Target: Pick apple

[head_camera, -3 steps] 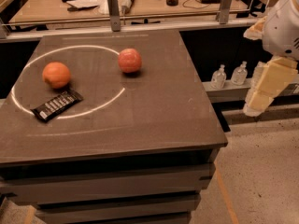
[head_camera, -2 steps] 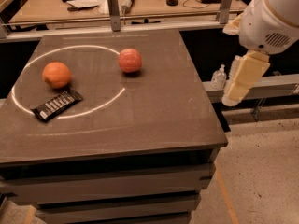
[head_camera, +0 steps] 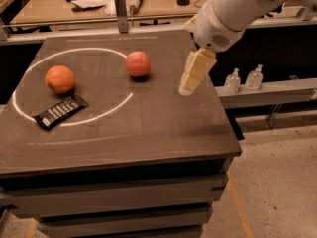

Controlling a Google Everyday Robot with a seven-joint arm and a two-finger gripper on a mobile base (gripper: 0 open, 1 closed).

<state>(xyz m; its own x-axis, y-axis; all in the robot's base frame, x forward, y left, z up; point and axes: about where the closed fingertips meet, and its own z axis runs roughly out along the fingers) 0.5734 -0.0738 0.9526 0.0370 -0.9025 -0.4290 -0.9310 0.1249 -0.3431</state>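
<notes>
The apple (head_camera: 137, 64) is a smooth reddish-pink round fruit. It rests on the dark table top (head_camera: 148, 128), at the right side of a white painted ring. My gripper (head_camera: 188, 87) hangs from the white arm that comes in from the upper right. It hovers above the table a short way to the right of the apple and a little nearer the front. It touches nothing.
An orange, lumpier fruit (head_camera: 60, 79) lies at the left of the ring. A dark snack bar (head_camera: 60, 111) lies in front of it. A cluttered bench (head_camera: 89, 4) stands behind the table. Two small bottles (head_camera: 242, 79) stand on a low shelf at the right.
My arm has swung left from beyond the table's right edge to over the table top. The gripper is now much closer to the apple. The fruits and the bar have not moved.
</notes>
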